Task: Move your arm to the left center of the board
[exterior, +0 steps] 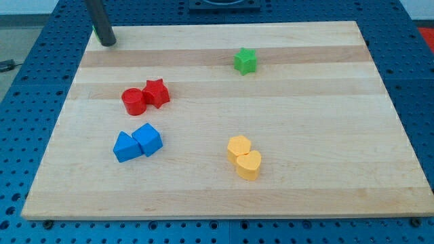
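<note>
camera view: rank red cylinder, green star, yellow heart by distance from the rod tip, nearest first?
My tip is at the board's top-left corner.
1. red cylinder, below the tip, view's left.
2. green star, toward the view's top, right of centre.
3. yellow heart, lower, toward the view's bottom.

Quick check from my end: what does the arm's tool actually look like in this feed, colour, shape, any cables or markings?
Only the lower part shows: a straight, round rod, dark grey to black, with a smooth finish. My tip is blunt and the same dark colour. No cables, labels or markings are visible on it. The upper rod and the arm itself are cut off by the view's top.
</note>
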You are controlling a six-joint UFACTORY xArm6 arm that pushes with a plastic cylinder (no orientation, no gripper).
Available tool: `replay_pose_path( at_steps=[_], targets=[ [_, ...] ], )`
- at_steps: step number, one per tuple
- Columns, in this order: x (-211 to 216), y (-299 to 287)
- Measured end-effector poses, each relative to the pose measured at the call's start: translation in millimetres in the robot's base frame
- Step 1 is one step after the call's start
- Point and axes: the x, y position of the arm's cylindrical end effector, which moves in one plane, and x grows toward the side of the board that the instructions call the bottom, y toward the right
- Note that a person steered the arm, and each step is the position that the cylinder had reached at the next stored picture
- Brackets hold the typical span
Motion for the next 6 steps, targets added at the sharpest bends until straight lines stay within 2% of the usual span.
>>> replay_pose_path(
  at_steps=[2, 6],
  targets=[
    [35.0, 3.8],
    [184.0, 13.9]
  ],
)
